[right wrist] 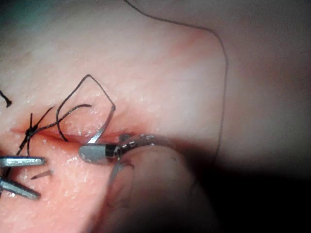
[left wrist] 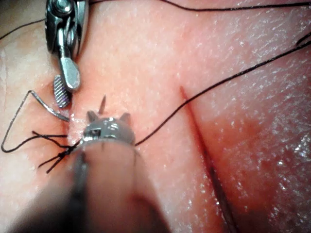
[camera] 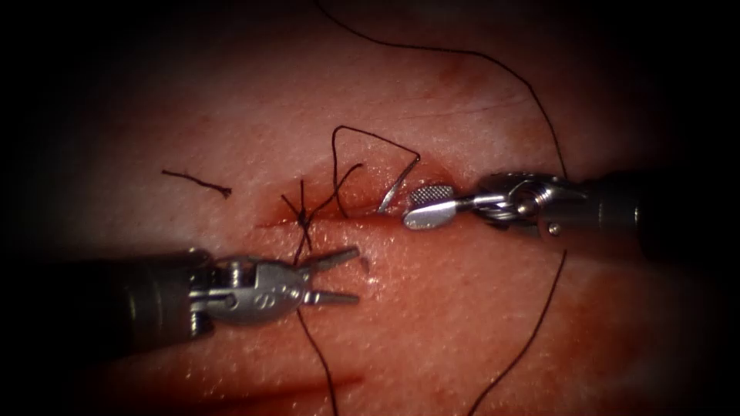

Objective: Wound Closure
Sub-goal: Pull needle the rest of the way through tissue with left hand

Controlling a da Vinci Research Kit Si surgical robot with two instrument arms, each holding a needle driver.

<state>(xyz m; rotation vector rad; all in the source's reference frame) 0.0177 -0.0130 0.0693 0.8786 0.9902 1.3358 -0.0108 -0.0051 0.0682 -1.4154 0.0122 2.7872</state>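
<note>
With the needle (camera: pixel 397 185) lodged across the cut (camera: pixel 339 219) at frame centre, its tip surfacing beside the left tool (camera: pixel 356 273), and both it and the right tool (camera: pixel 420 206) spread and empty, any grasp seems best placed behind the point, following the curve.

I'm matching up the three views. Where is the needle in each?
Endoscope: the needle is set in the tissue at the cut, beside the open, empty right hand.
Left wrist: needle beside that hand.
Right wrist: needle next to that hand.
Shared landmark: the knot, by the open, empty left hand.
</note>
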